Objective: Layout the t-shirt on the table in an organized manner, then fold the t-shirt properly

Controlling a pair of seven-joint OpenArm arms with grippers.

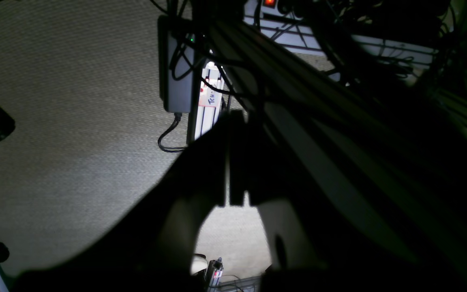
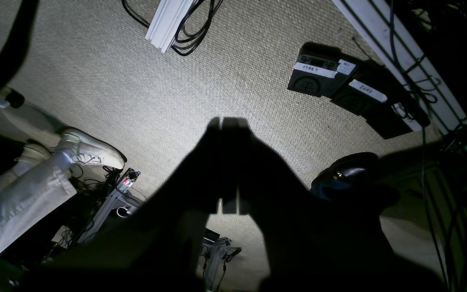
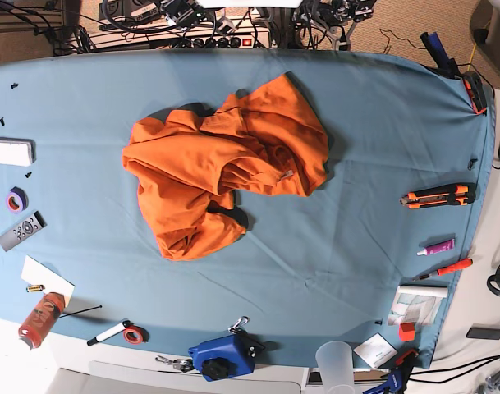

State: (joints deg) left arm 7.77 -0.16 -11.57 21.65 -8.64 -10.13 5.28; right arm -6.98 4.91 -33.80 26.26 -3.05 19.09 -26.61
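Blue-teal cloth covers the table [image 3: 381, 271], and the t-shirt [image 3: 225, 168] lies crumpled in a heap a little toward the far edge, left of centre, well apart from the clutter along the rims. Its folds overlap so that collar, hem and sleeves cannot be told apart; a small pale mark near its right side may be the tag, though that is too small to be sure of. Along the right edge lie an orange utility knife [image 3: 437, 197] and a red pen [image 3: 447, 268]; a remote [image 3: 21, 231] and a roll of tape [image 3: 16, 199] sit by the left edge, and a blue tool [image 3: 223, 356] at the near edge.

Neither arm appears over the table. Both wrist cameras look down at carpeted floor, so the arms seem parked beyond the table's edge. The left gripper [image 1: 233, 158] and the right gripper [image 2: 229, 164] each show as a dark silhouette with the jaws together, holding nothing.

Laying out has not begun. To do it well, each arm should take one outer edge of the heap, lift only enough to free the layers, and draw them apart toward opposite edges until the cloth lies flat, keeping clear of the tools at the rims.
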